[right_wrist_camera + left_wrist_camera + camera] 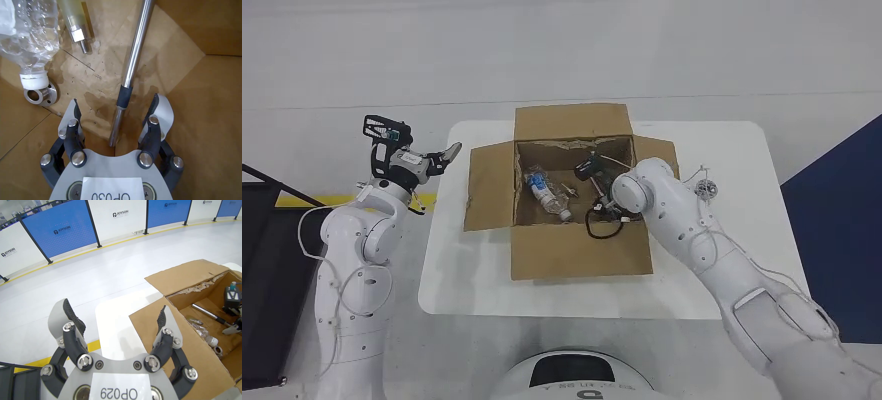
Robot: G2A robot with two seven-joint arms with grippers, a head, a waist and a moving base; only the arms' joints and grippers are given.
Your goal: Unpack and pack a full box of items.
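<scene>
The slick, stiff steel rod (135, 49) is being straddled by the spread right gripper (115, 103); its black sleeve (124, 96) is being favoured for grip.

An industrial test hall: blue fence panels (60, 232), yellow floor line (93, 345).

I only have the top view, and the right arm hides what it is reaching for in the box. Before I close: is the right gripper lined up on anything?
Observer: Yes. The right gripper is open, with its fingers on either side of a metal rod, near the rod's end, just past its black sleeve.
Operator: Is anything under that end?
Observer: No, it lies on the bare floor of the box.
Operator: What sits by the bottle?
Observer: A metal flange, right against the bottle's white cap.
</scene>
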